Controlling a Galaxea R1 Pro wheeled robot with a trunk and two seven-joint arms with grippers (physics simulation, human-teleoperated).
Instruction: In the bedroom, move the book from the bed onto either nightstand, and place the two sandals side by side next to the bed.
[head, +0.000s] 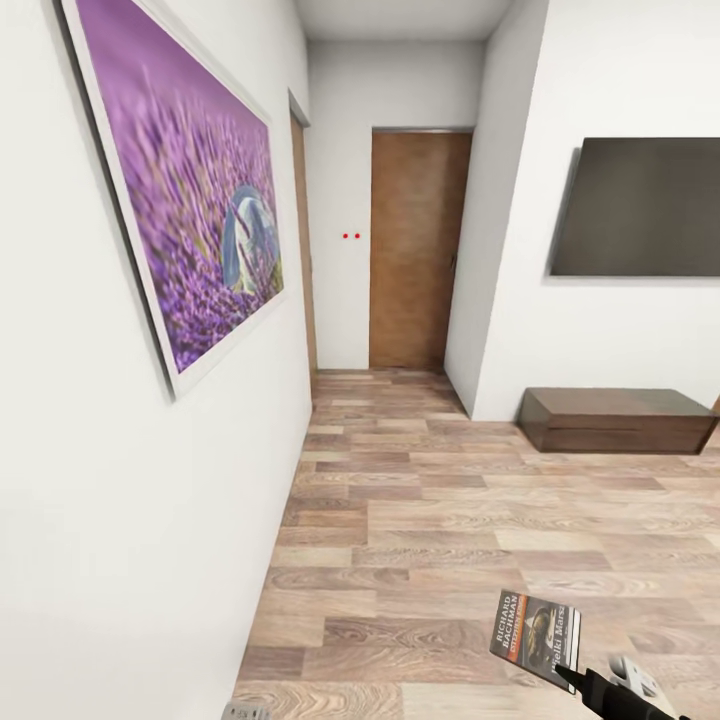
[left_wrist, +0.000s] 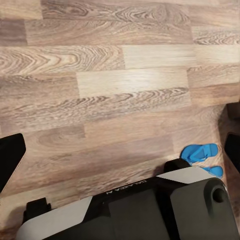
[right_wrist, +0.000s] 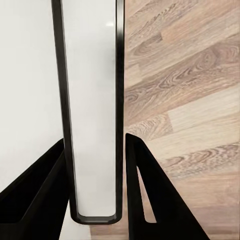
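Clamped edge-on in the right tool (right_wrist: 95, 195), the book (head: 535, 637) hangs over wood-plank floor (head: 440, 520).

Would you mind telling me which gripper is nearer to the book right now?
Right. The right gripper is clamped on the book, its fingers on either side of it. The left gripper is open over the floor, holding nothing.

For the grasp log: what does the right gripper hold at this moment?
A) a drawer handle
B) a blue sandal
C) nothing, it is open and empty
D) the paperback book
D: in the head view the right gripper pinches the lower edge of the book and holds it above the wood floor.
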